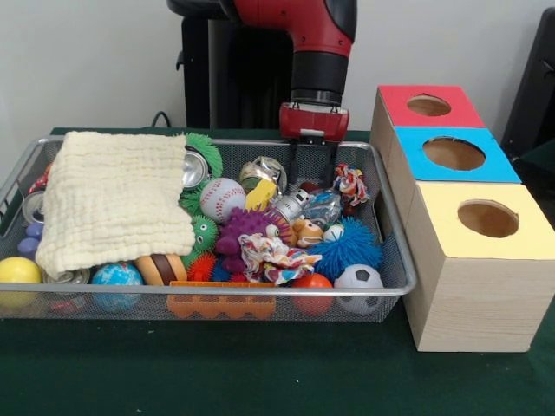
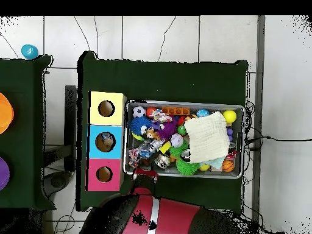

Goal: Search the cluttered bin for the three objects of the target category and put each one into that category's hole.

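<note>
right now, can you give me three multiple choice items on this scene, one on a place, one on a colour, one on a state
1. Where does the cloth lie?
A. on the toys at one end of the bin
B. on the yellow box
C. on the floor

2. What colour is the top of the middle box?
A. red
B. blue
C. yellow

3. What is the gripper doing?
A. lifting the cloth
B. reaching into the red box
C. hanging over the bin's far rim, empty

Key: 1 A, it covers the toys there; 2 B, blue sits between red and yellow; 3 C, nothing shows between its jaws.
</note>
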Robot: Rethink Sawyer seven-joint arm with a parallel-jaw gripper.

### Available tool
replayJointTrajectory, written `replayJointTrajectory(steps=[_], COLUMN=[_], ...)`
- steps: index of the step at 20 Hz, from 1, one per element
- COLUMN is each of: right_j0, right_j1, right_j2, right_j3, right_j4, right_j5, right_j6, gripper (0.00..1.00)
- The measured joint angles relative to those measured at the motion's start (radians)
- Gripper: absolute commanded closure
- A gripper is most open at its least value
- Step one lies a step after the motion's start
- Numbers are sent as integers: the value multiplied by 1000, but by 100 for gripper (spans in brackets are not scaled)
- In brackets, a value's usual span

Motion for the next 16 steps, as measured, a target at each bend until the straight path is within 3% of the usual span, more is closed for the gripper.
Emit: replayJointTrajectory(steps=[6, 7, 10, 14, 16], right_j0=[30, 35, 35, 42, 44], right_j1=[-39, -69, -99, -186, -211], right_j2=[10, 10, 10, 5, 3], right_j3=[8, 8, 8, 8, 7], right_j4=[72, 93, 103, 106, 104], right_j5=[95, 172, 251, 469, 515], right_j6=[0, 0, 0, 0, 0], gripper=[0, 0, 0, 0, 0])
